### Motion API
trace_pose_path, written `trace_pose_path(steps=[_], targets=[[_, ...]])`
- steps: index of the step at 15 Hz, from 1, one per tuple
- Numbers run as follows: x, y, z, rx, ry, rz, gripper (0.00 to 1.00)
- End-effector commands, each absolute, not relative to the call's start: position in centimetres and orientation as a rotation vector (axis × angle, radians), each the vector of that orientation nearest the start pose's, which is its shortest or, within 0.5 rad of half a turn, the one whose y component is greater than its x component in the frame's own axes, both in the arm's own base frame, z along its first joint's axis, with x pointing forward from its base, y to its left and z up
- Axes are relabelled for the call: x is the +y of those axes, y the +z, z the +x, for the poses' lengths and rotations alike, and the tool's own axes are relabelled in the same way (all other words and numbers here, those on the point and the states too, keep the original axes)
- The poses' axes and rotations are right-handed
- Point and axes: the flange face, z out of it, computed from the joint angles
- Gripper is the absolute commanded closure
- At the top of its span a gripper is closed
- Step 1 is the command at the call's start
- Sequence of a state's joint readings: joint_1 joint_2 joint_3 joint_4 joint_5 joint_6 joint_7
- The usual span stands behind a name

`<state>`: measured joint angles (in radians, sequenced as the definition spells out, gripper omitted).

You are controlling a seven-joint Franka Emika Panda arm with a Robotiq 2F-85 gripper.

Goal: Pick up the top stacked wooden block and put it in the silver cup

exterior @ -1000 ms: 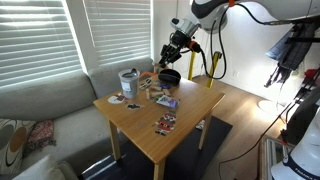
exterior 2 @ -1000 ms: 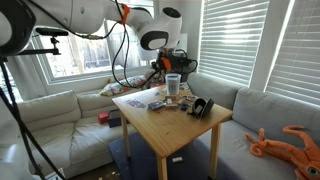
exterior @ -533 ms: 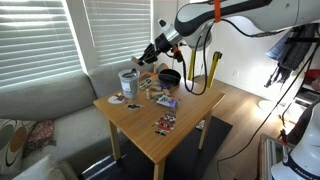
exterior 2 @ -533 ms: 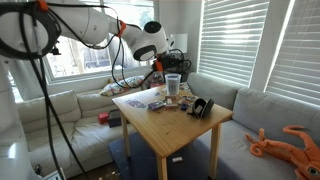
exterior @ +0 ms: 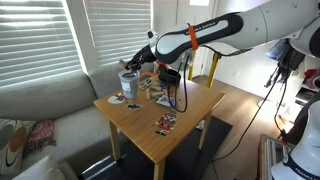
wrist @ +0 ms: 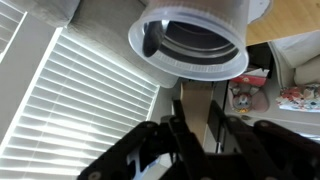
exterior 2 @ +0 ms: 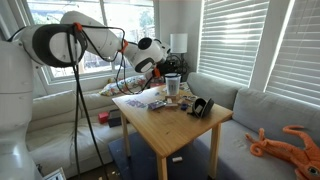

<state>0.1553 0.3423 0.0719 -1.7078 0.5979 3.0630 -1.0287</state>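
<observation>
A light wooden table (exterior: 195, 108) stands in front of a grey sofa (exterior: 40, 100), under windows with white blinds (exterior: 40, 35). Small colourful cards (exterior: 165, 123) lie near its front edge, and more cards (exterior: 166, 101) lie nearer the middle. A black object (exterior 2: 203, 107) sits close to one table edge. An orange plush toy (exterior 2: 285, 140) lies on a sofa seat. A dark rug (exterior: 218, 135) is under the table.

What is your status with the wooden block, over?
Gripper near rim of shiny silver metal cup, seemingly shut on pale wooden block. Block not yet in cup. Cup mouth unobstructed.
</observation>
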Motion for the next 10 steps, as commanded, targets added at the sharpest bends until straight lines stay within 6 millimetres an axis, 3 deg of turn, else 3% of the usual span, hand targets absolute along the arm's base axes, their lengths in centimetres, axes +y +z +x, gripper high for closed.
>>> trace_pose_path(steps=[1,5,7,8,9,10], targets=[[10.4,51.1,70.2,-0.859,-1.649,-2.648,0.45],[11.2,52.8,70.1,-0.902,-1.619,-2.616,0.18],[14.4,54.5,68.4,-1.001,-1.522,-2.499,0.04],[12.1,52.4,69.8,-0.926,-1.575,-2.591,0.00],[13.0,52.8,69.5,-0.941,-1.568,-2.569,0.15],[13.1,52.9,69.5,-0.942,-1.570,-2.567,0.08]])
